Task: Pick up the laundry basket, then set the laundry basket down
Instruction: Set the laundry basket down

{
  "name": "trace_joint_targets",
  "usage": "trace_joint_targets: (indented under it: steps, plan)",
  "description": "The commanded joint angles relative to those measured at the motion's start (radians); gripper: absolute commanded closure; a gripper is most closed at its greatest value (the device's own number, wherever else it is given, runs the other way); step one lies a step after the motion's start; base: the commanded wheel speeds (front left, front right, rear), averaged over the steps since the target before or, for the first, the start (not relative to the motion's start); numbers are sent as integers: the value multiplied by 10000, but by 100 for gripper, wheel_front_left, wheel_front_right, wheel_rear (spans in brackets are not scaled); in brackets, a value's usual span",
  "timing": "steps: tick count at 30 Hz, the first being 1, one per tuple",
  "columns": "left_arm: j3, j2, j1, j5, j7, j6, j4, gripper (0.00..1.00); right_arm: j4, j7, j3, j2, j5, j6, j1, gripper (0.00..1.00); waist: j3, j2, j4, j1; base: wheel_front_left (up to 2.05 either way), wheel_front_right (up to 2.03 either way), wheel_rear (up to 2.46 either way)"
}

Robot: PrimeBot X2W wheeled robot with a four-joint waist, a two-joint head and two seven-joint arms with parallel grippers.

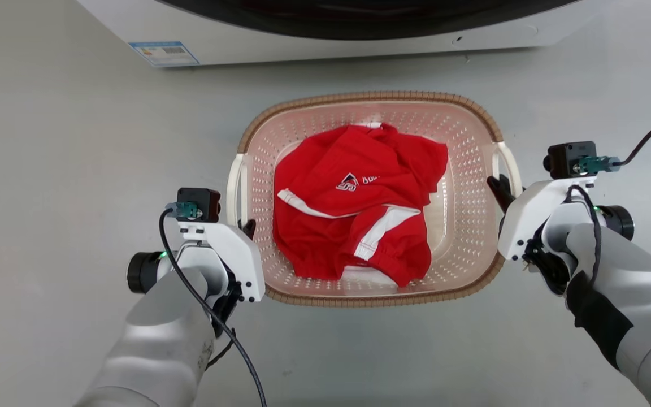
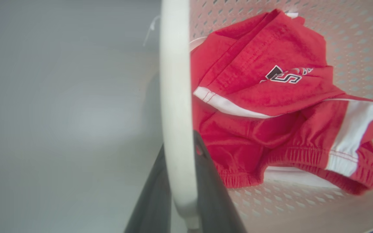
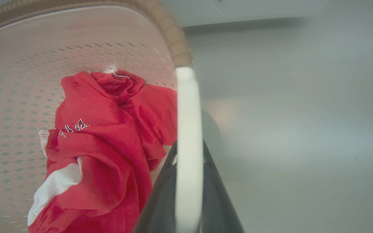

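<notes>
**A:** How do the jaws stand?

**B:** The left gripper [image 2: 180, 147] is closed narrow on the left handle [image 2: 175, 97], with one dark finger on each side of the white bar. The right gripper [image 3: 189, 145] pinches the right handle [image 3: 188, 110] the same way.

**A:** And the laundry basket?

**B:** The laundry basket [image 1: 370, 97] is between the two grippers, just in front of the washer [image 1: 359, 51], over the grey floor [image 1: 48, 169]. I cannot tell whether it touches the floor.

**A:** What's inside?

**B:** A crumpled red garment [image 1: 354, 209] with white stripes and a small logo lies on the perforated bottom. A blue-edged label [image 1: 164, 53] is stuck on the washer's front, at the left.
</notes>
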Motion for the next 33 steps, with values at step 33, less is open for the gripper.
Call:
trace_joint_targets:
  steps: [33]
  plan:
    - [22, 355, -1932, -53, -1441, -19, 201, 100, -9, -1583, -383, -1439, -311, -42, -1461, 100, 3070, 0, 505, 0, 0, 0, 0]
